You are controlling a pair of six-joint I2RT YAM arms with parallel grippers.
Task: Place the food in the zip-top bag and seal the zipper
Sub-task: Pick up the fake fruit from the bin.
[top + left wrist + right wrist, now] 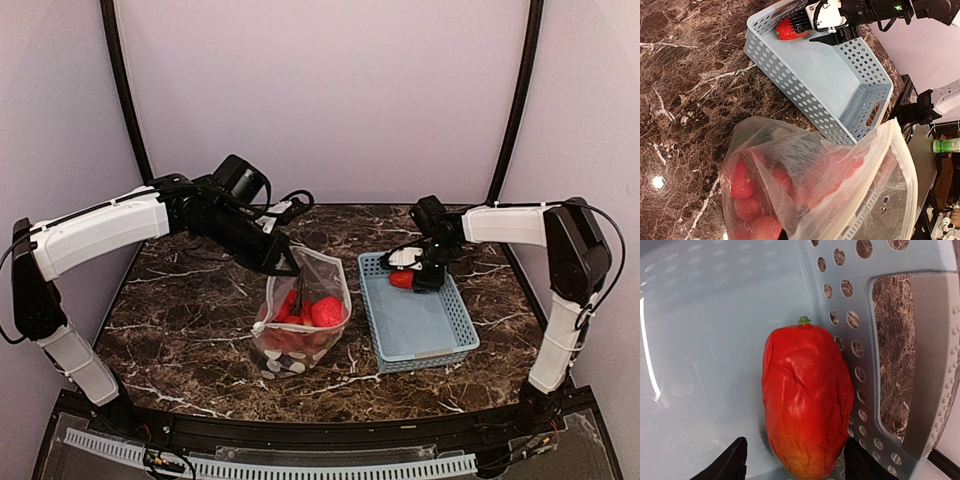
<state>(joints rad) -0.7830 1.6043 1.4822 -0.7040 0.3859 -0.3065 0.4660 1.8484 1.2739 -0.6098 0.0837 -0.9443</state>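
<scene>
The zip-top bag [300, 322] stands open on the marble table, with several red food pieces [325, 312] inside. My left gripper [287, 264] is shut on the bag's upper mouth edge and holds it up. In the left wrist view the bag [805, 185] hides my fingers. The whitish zipper strip [908, 172] runs along the open mouth. One red-yellow fruit [805, 395] lies at the far end of the light-blue basket [425, 330], against its slotted wall. My right gripper [797, 465] is open, a finger on each side of this fruit [401, 280].
The rest of the basket [840, 80] holds nothing and sits just right of the bag. The table's right edge is close to the basket. A green bottle [947, 146] stands off the table. A slotted white rail [300, 465] runs along the front edge.
</scene>
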